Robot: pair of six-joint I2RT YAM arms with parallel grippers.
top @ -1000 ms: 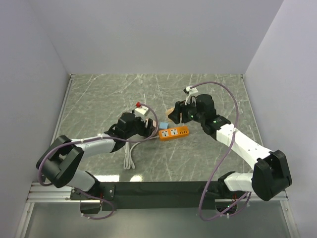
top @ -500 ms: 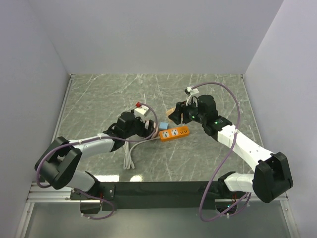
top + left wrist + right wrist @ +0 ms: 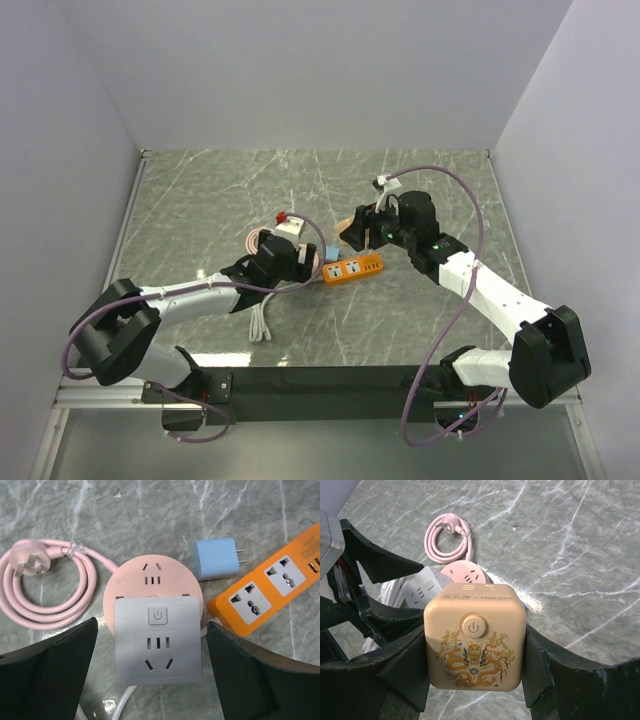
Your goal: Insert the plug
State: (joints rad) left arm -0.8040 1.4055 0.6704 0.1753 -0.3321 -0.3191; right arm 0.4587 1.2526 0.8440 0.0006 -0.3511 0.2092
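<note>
In the left wrist view a blue two-pin plug [image 3: 216, 565] lies on the marble table beside an orange power strip [image 3: 272, 595]. A grey-white square socket [image 3: 159, 645] rests partly over a round pink socket [image 3: 150, 577]. My left gripper [image 3: 151, 630] is open, one finger on each side of the square socket. My right gripper [image 3: 475, 645] is shut on a beige cube socket [image 3: 475, 637] with a dragon print and holds it above the table. In the top view the left gripper [image 3: 283, 262] is left of the strip [image 3: 352, 268] and the right gripper [image 3: 360, 228] is just behind it.
A coiled pink cable with its plug [image 3: 37, 592] lies left of the pink socket. A white cable [image 3: 262, 322] trails toward the near edge. White walls enclose the table on the left, back and right.
My left gripper has drawn back toward the near edge, uncovering the pink cable behind it. My right gripper with the cube has stayed almost in place.
</note>
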